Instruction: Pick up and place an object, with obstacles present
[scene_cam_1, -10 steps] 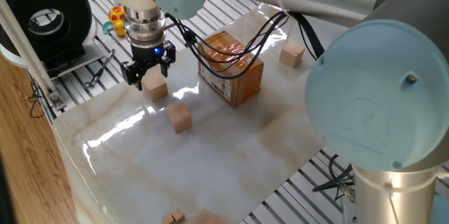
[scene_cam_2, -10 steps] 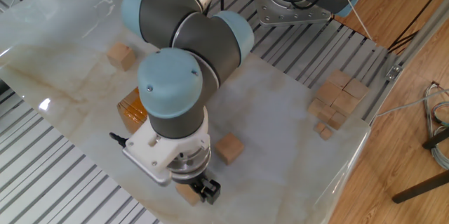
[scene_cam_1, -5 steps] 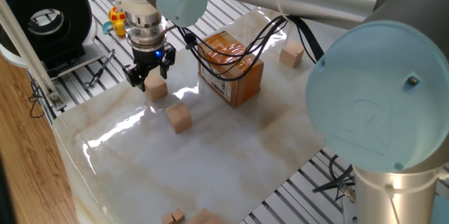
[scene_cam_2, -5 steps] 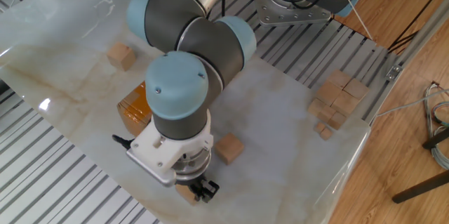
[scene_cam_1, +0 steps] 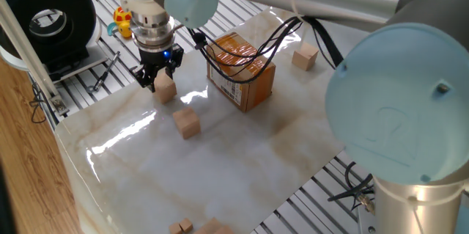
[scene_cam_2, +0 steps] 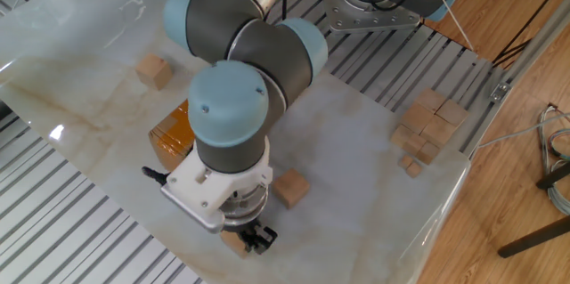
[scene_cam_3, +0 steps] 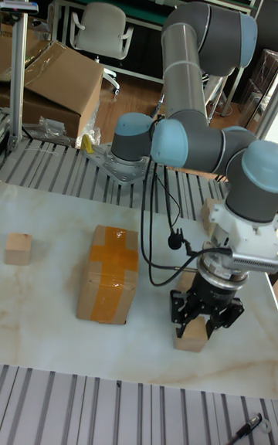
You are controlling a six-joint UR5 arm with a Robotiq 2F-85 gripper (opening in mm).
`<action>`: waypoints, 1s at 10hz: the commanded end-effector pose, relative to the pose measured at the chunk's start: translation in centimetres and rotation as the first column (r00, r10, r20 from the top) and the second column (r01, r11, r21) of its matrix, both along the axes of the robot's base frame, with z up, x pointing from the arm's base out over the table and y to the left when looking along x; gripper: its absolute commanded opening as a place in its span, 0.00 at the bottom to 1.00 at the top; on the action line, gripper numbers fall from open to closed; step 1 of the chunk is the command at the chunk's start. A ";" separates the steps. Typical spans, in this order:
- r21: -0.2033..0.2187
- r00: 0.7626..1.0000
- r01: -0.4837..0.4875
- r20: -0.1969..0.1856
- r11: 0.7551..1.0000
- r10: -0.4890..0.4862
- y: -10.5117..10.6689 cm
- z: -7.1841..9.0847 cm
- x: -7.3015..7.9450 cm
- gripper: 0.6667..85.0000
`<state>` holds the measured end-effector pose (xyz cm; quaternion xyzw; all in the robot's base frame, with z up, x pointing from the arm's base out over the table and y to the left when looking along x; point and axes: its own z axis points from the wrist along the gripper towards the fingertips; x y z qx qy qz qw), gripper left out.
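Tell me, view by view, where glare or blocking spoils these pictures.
One fixed view: white glare streaks the glossy marble table beside the small light-tan wooden cube, and the shiny taped brown cardboard box glints. The other fixed view: the arm hides most of that box. Tall fixed view: even light, the black fingers sharp.

Over the last second the gripper has stayed in place at the frame's upper left, its fingers now closing in around the wooden cube.
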<state>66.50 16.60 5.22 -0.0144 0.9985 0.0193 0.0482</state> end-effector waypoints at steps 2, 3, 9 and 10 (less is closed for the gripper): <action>0.066 1.000 0.003 0.010 0.998 -0.004 1.1 4.3 -1.3 0.01; 0.053 0.999 -0.008 0.034 0.999 0.006 0.9 4.3 -0.7 0.01; 0.052 1.000 -0.012 0.019 0.999 0.011 -2.5 12.4 -4.1 0.01; 0.036 1.000 0.001 0.029 0.999 -0.002 -2.2 12.7 -4.3 0.01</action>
